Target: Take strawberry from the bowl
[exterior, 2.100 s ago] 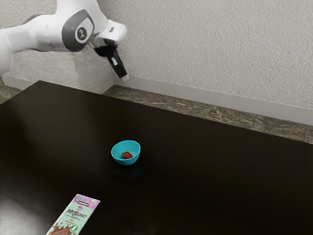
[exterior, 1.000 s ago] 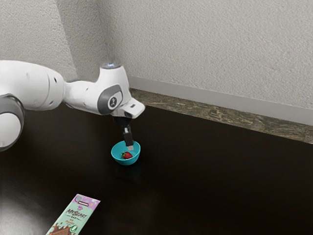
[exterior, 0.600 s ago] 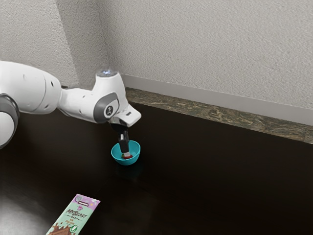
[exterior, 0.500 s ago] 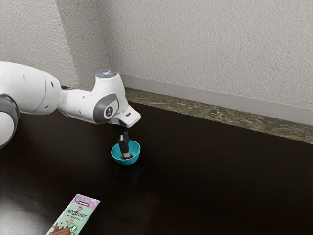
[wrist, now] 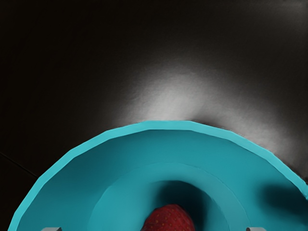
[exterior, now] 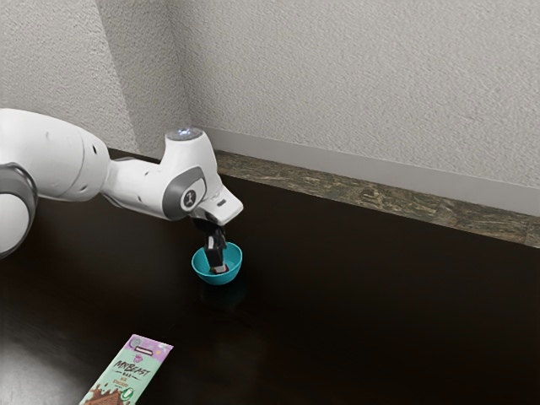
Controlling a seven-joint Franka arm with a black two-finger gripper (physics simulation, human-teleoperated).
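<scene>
My gripper points down into the teal bowl in the exterior view, its fingertips inside the rim and around the strawberry, which they largely cover there. In the wrist view, the red strawberry lies on the floor of the bowl. Two pale fingertips show at that view's lower edge, wide apart on either side of the berry with gaps between, so the gripper is open. The berry's lower part is cut off there.
The dark table carries a chocolate bar in a green and pink wrapper near the exterior view's lower left. Behind the table's far edge are a stone-patterned floor and a pale wall.
From high above the table's far side, my gripper has come down into the bowl. Lately the hand has turned slightly. The bowl and the bar have stayed put.
</scene>
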